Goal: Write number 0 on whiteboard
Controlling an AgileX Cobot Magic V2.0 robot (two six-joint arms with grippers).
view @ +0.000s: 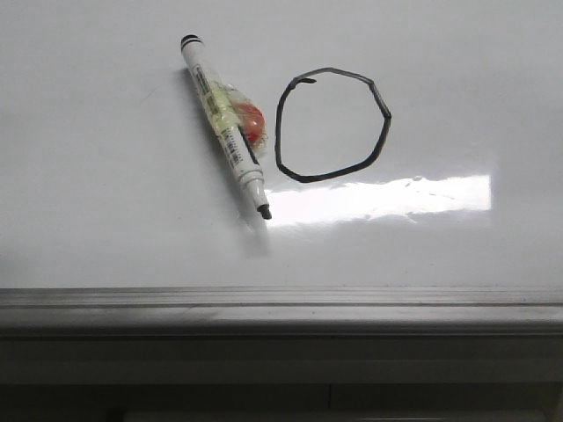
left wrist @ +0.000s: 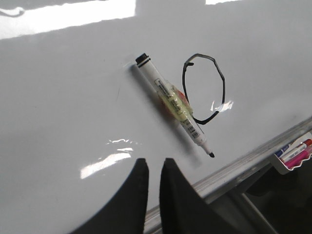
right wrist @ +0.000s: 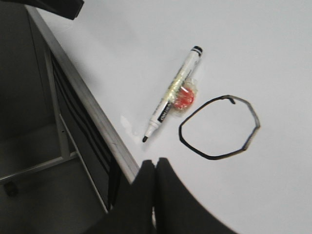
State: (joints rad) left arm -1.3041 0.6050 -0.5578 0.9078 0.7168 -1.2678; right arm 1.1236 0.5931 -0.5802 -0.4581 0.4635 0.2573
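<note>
The number 0 (view: 279, 132) is a black, slightly angular loop on the whiteboard (view: 106, 176), also seen as the number 0 (left wrist: 224, 87) and the number 0 (right wrist: 214, 157). Just left of it in the front view lies an uncapped white marker (view: 224, 123) with a red lump (view: 252, 123) taped to it, tip towards the ledge. Neither gripper shows in the front view. My left gripper (left wrist: 154, 161) hovers over the board near the ledge, short of the marker (left wrist: 170, 100), narrowly open and empty. My right gripper (right wrist: 155, 162) is shut on nothing, near the marker (right wrist: 173, 95) tip and the loop.
A grey metal ledge (view: 281, 308) runs along the board's lower edge. Beyond it in the left wrist view sits a small tray of coloured markers (left wrist: 295, 153). A metal frame (right wrist: 58, 122) stands below the board's edge. A bright glare strip (view: 387, 198) lies under the loop.
</note>
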